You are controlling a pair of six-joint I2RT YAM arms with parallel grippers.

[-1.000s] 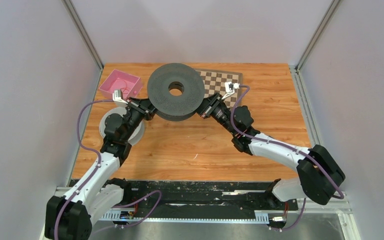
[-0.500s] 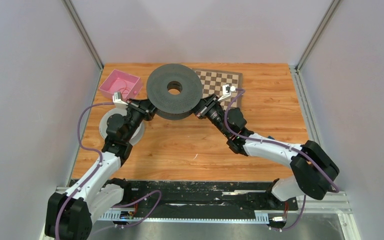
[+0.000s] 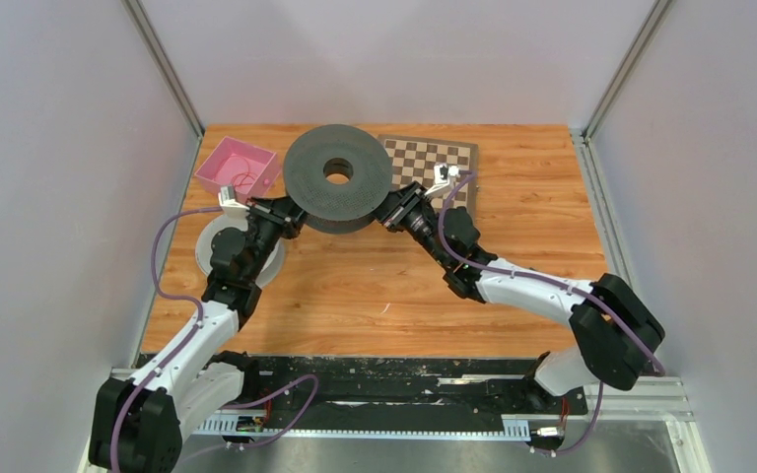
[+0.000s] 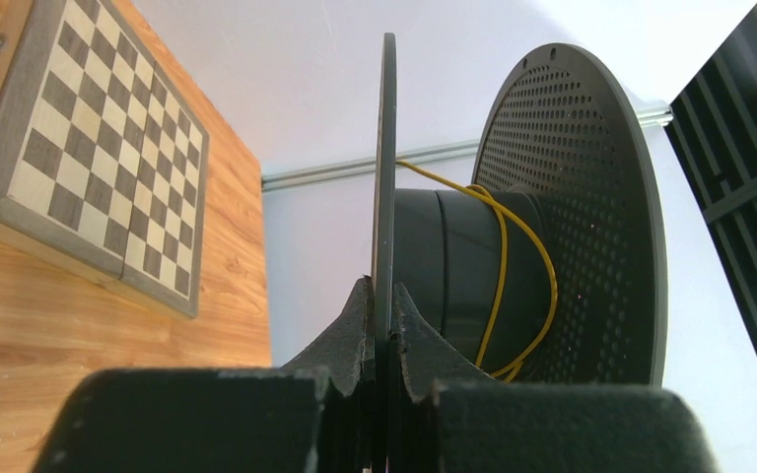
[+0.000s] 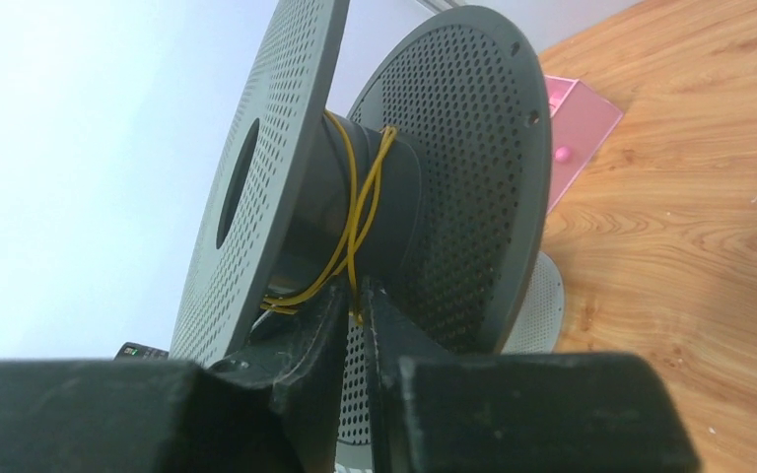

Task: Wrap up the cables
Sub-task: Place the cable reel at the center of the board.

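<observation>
Yellow cable point(image 5: 355, 212) sits in loose turns on the hub of the black spool point(image 3: 337, 177), just ahead of my right gripper point(image 5: 357, 315), which is opening around a strand, while my left gripper point(image 4: 382, 330) clamps one flange point(image 4: 386, 177) edge to steady it.

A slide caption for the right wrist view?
Right tool opens around the yellow cable wound on the dark spool.

The thin pale yellow thread-like cable point(image 4: 503, 258) is wound in a few loose, crossing turns around the dark hub of the black perforated spool point(image 4: 591, 197). The thin orange-red cable point(image 3: 241, 180) lies as a small loop inside the pink square bin point(image 3: 215, 161)
</observation>
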